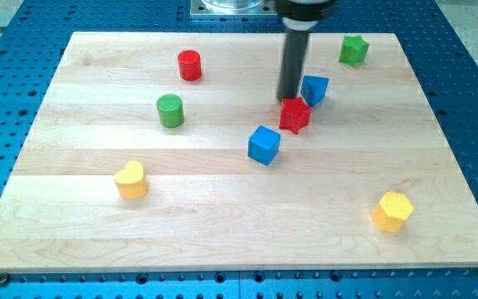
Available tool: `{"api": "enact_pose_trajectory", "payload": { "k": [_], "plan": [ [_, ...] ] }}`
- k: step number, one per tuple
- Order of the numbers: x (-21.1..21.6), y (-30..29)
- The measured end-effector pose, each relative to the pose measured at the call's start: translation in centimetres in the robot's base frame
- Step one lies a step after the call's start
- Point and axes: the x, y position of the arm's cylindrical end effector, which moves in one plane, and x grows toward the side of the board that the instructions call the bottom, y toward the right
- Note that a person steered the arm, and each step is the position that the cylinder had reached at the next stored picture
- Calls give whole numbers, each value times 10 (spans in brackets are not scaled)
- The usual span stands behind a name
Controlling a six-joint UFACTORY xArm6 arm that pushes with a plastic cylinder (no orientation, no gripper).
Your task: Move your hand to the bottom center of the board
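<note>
My tip [289, 98] is the lower end of a dark rod coming down from the view's top centre. It stands on the wooden board [222, 232] right behind a red star-shaped block [295, 115] and just left of a blue block [314, 89]. A blue cube [264, 144] lies below and left of the tip. The tip is in the upper middle part of the board, far from its bottom edge.
A red cylinder [189, 65] and a green cylinder [170, 110] stand at the upper left. A green star block [353, 50] is at the top right. A yellow heart block [130, 179] is lower left, a yellow hexagon block [392, 211] lower right.
</note>
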Motion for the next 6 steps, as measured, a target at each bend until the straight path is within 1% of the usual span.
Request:
{"api": "enact_pose_trajectory", "payload": {
  "k": [1, 2, 4, 5, 6],
  "plan": [
    [17, -75],
    [77, -107],
    [192, -94],
    [223, -106],
    [224, -107]
  ]
}}
